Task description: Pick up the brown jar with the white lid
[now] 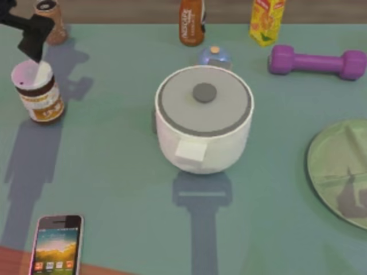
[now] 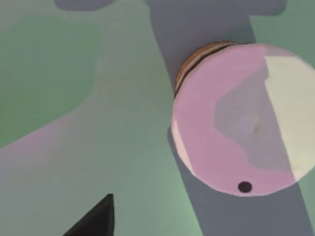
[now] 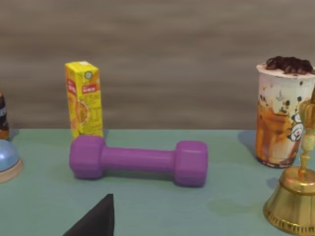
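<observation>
The brown jar (image 1: 41,97) stands upright near the table's left edge, with a white and orange-brown label band. The white lid (image 1: 31,76) covers its top. In the left wrist view the white lid (image 2: 241,118) fills the frame's right side, its dark dot showing. My left gripper (image 1: 33,52) hangs open just above the jar's far side and touches nothing. One dark fingertip (image 2: 101,216) shows over bare table beside the jar. My right gripper is outside the top view. Its fingertip (image 3: 101,216) shows in the right wrist view, open and empty.
A big white pot (image 1: 203,132) fills the table's middle. A tan cylinder (image 1: 50,22) stands behind the jar and a phone (image 1: 56,243) lies at front left. A bottle (image 1: 191,23) stands behind the pot, and a juice carton (image 1: 266,22), purple dumbbell (image 1: 318,62) and green plate (image 1: 335,172) are at the right.
</observation>
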Available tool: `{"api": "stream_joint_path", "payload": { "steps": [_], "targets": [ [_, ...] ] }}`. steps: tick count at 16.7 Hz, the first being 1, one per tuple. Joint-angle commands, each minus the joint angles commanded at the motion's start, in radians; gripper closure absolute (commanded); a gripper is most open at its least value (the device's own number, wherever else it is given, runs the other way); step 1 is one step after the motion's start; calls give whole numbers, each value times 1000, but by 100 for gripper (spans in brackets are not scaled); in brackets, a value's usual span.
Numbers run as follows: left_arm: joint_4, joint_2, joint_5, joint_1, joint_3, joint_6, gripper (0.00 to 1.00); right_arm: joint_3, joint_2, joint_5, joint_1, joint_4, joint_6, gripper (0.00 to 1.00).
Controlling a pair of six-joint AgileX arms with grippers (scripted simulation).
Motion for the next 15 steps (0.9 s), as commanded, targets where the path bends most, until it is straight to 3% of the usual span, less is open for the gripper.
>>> {"api": "stream_joint_path", "payload": {
  "steps": [6, 15],
  "targets": [
    [-170, 282, -1, 0, 287, 45, 0, 0, 0, 0, 0, 0, 0, 0],
    [-169, 308, -2, 1, 298, 49, 0, 0, 0, 0, 0, 0, 0, 0]
  ]
}}
